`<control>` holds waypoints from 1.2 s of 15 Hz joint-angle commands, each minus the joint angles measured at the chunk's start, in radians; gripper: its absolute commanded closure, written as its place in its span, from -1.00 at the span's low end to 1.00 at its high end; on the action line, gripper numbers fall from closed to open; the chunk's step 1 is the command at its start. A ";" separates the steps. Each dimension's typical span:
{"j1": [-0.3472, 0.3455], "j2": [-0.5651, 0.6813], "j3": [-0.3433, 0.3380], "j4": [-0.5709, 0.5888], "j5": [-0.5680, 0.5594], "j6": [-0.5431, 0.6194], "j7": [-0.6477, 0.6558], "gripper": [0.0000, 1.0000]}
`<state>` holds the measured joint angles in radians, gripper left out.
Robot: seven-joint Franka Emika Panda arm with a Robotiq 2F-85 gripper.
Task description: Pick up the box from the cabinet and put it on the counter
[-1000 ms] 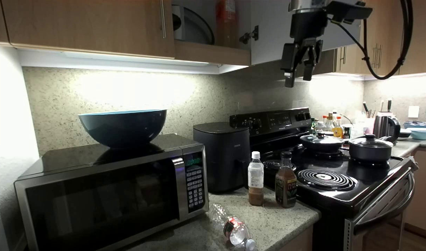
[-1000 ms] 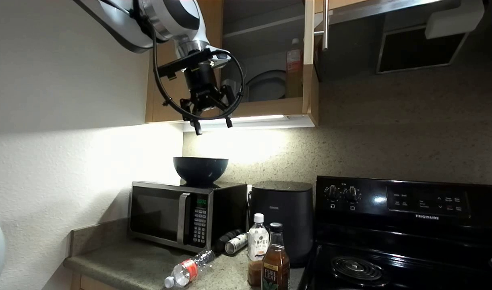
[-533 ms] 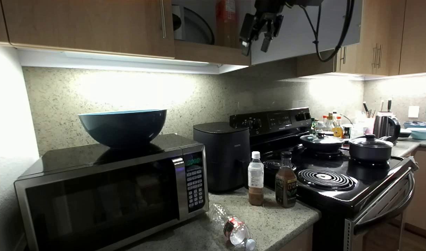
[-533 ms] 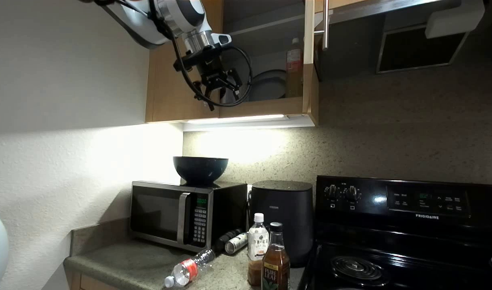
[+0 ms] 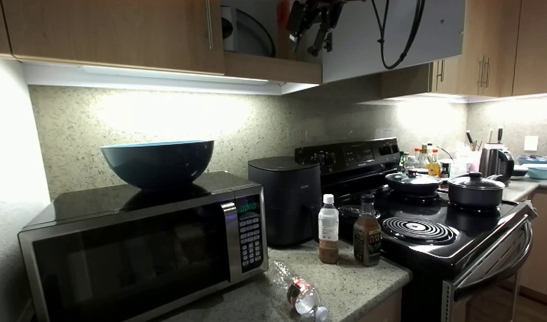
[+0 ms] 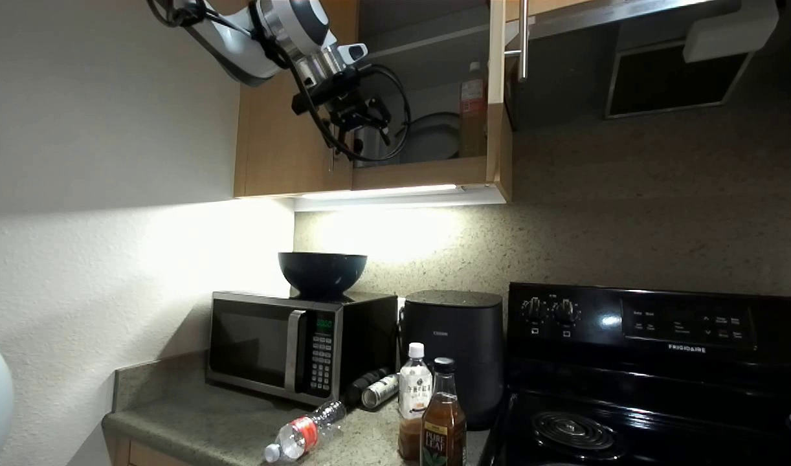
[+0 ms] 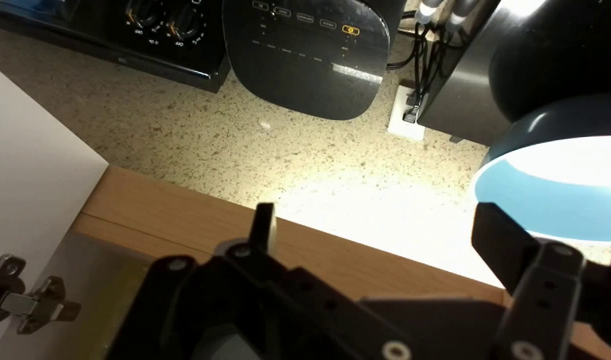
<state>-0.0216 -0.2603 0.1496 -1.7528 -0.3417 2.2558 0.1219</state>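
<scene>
The box [image 6: 369, 145] is a pale shape standing low at the left of the open cabinet [image 6: 421, 173], partly hidden behind my gripper. In an exterior view the box [image 5: 230, 44] shows as a pale strip beside a dark round plate. My gripper [image 6: 362, 142] is at the cabinet's opening, in front of the box in that view; it also shows in an exterior view [image 5: 305, 40]. In the wrist view the gripper [image 7: 378, 215] is open and empty above the cabinet's bottom edge [image 7: 335, 245]; I cannot make out the box there. The speckled counter [image 5: 354, 286] lies below.
A bottle with a red label [image 6: 473, 107] stands right in the cabinet. The open cabinet door [image 5: 403, 36] juts out. Below are a microwave [image 6: 253, 336] with a dark blue bowl [image 6: 323, 272], a black appliance [image 6: 457, 362], two upright bottles [image 5: 329, 232] [image 5: 367, 237] and a lying bottle [image 5: 300, 295].
My gripper has risen and moved to the cabinet's opening, tilting towards it. It now covers part of the red-labelled bottle in an exterior view. The things on the counter have not moved.
</scene>
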 commanded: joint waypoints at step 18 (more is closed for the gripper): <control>0.080 0.357 0.001 0.410 -0.027 0.227 0.160 -1.00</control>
<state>0.0582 0.0975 0.1508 -1.3425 -0.3686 2.4828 0.2823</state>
